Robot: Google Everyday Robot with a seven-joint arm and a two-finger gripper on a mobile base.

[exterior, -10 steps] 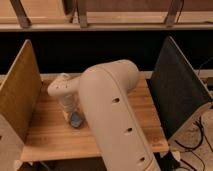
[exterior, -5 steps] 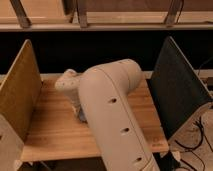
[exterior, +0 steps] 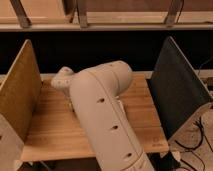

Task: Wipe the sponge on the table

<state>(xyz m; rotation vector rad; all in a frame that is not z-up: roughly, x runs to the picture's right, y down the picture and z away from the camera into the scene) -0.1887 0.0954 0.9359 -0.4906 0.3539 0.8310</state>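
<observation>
Single arm (exterior: 107, 120) comes in from 5 o'clock and fills the middle of the table (exterior: 55, 132). Its forearm bends back toward 10 o'clock and ends in a rounded wrist housing (exterior: 62, 80) over the table's far-left part, near the back edge. The gripper sits below and in front of that housing, hidden by the arm; it is clenched, but what it holds, if anything, can't be seen. Sponge not visible anywhere on the bare wood, so it is either under the wrist, in or under the gripper, or covered by the forearm; can't tell which. Its direction from the gripper and its long axis can't be read either. Judgement: the wrist looks low over the wood and the fingers are clamped, which fits a sponge pressed down for wiping, with the open plank area toward 7 to 8 o'clock as stroke room. That is not confirmed. Tan panel (exterior: 17, 92) stands upright at 9 o'clock, close to the wrist, and limits any sweep that way. Dark grey panel (exterior: 175, 92) at 3 o'clock is well apart from the wrist.
</observation>
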